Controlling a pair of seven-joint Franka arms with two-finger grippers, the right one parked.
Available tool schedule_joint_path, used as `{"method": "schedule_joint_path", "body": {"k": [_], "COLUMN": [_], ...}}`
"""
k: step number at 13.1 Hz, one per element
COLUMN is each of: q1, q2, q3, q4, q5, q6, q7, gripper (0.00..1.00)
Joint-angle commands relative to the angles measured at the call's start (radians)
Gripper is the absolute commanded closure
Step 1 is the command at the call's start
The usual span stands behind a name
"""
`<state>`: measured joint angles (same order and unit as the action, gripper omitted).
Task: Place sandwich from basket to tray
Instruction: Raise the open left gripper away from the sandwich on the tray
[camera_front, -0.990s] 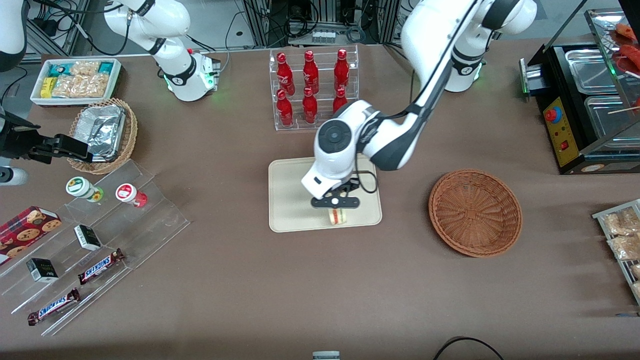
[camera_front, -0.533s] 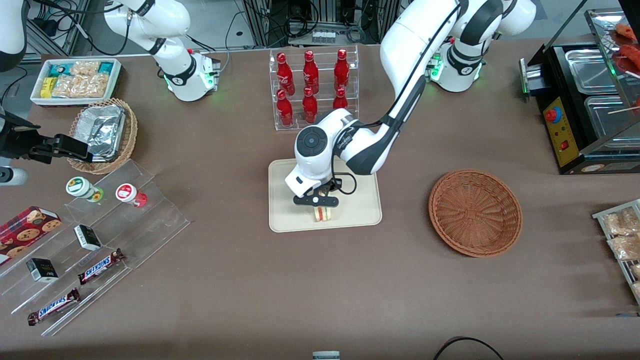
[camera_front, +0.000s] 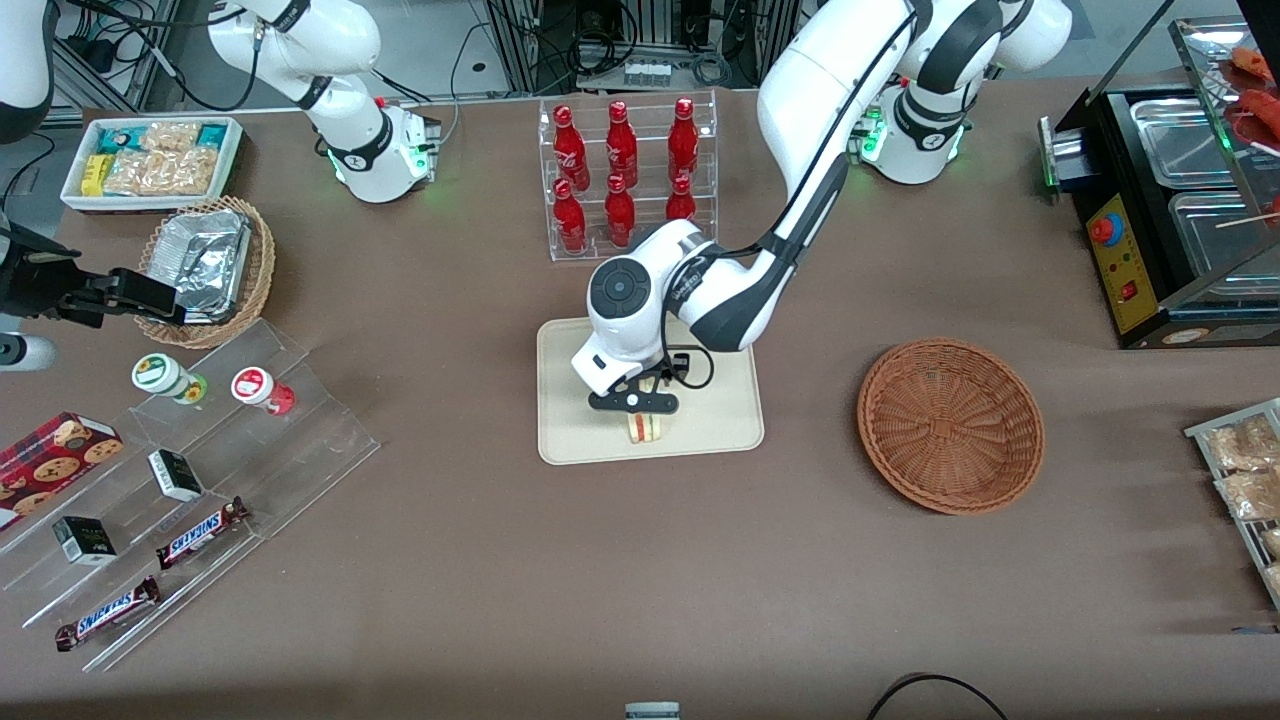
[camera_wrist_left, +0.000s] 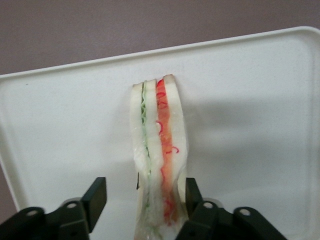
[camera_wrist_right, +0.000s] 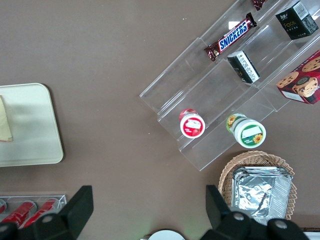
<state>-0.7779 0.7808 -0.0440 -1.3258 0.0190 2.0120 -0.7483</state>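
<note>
**Release of sandwich on tray: step notes**

We find the left arm's black two-finger pincer (camera_front: 634, 403) low over the flat cream-beige rectangular tray (camera_front: 575, 440), holding nothing firmly. In the wrist view its fingers (camera_wrist_left: 96, 199) stand spread, one clear of the bread and the other at or just against it.

The clear-wrapped triangular white-bread sandwich (camera_wrist_left: 158, 150) stands on edge on the tray, with red, orange and green filling showing, nearer the front camera than the pincer.

We judge the placing nearly done. To finish well we would lift straight up, so that neither finger drags the wedge over.

The round reddish-brown wicker basket (camera_front: 950, 425) lies empty at 3 o'clock from the tray, well apart. The clear rack of red bottles (camera_front: 625, 175) stands at 12 o'clock, under the arm's likely retreat path. Otherwise we see nothing in the way on the brown surface (camera_front: 640, 560).
</note>
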Motion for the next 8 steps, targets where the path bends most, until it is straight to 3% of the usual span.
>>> {"method": "schedule_joint_path", "body": {"k": [1,8], "q1": [0.005,0.195], "q2": [-0.09,-0.327], "q3": [0.015,0.015], "q4": [0.008,-0.004], "q5": [-0.007,-0.044], "q6": [-0.11,-0.32], "q7": [-0.014,-0.005], "gripper": [0.01,0.0]}}
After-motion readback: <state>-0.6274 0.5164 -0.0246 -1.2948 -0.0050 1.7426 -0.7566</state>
